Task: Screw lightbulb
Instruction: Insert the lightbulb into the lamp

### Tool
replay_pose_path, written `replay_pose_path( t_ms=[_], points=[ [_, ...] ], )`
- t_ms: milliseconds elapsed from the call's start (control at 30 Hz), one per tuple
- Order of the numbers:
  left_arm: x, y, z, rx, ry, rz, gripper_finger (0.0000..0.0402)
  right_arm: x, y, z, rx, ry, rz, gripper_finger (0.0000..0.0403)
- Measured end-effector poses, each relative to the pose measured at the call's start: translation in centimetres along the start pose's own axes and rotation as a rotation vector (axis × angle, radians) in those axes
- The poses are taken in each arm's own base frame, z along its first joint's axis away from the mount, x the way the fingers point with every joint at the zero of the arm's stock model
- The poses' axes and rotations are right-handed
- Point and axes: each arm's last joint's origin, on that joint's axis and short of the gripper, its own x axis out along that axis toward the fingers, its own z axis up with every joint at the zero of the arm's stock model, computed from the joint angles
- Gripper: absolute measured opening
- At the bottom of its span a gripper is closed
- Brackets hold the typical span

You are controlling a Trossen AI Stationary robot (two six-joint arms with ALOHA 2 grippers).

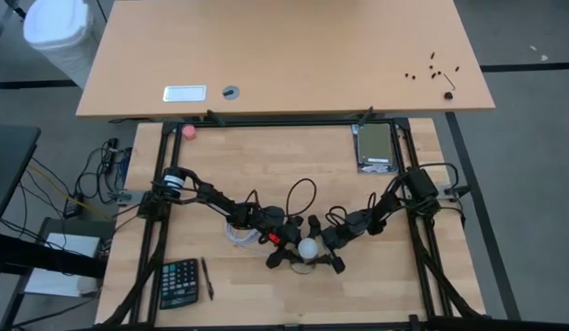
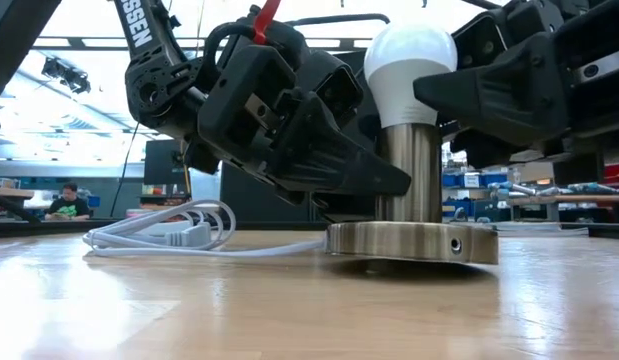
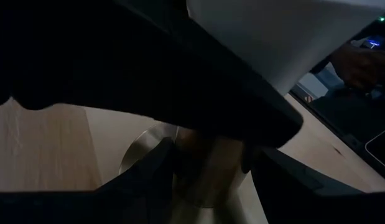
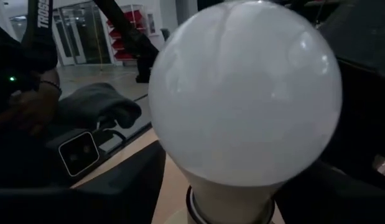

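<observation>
The white lightbulb [image 2: 409, 55] stands upright on a metal post [image 2: 409, 165], which rises from a round silvery base [image 2: 414, 242] on the table. From above the lightbulb [image 1: 308, 248] sits in the middle, near the front. My left gripper [image 1: 286, 246] comes from the left and closes on the post below the bulb. My right gripper [image 1: 326, 245] comes from the right and closes on the bulb's globe [image 4: 242, 93]. My left gripper pinches the metal post [image 3: 208, 171] between its two fingers, low on the post, just above the base. The fingers come slanting down from the table's left and lie across the post. The post stands upright, its base flat on the table. My right gripper is closing its two fingers on the lightbulb's globe [image 2: 441, 80], one on each side of its lower part. The fingers [image 2: 479, 95] come about level from the table's right. The bulb stands upright on top of the post.
A coiled white cord [image 2: 159, 235] lies on the table left of the base. A calculator [image 1: 178, 280] and a pen [image 1: 208, 279] lie front left. A grey device [image 1: 376, 147] sits back right, a pink ball [image 1: 188, 131] back left.
</observation>
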Motion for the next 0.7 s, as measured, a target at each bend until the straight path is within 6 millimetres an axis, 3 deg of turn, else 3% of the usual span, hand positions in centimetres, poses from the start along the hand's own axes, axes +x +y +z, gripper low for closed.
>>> replay_pose_path(
  t_ms=[367,700],
  points=[
    [0.01,-0.02,0.04,0.000,0.000,0.000,0.0198,-0.37,-0.18,-0.10,-0.003,0.004,0.002,0.0203],
    [0.01,0.02,0.05,-0.001,-0.001,0.032,0.0198,-0.42,-0.41,-0.11,0.024,0.006,-0.002,0.0181]
  ],
)
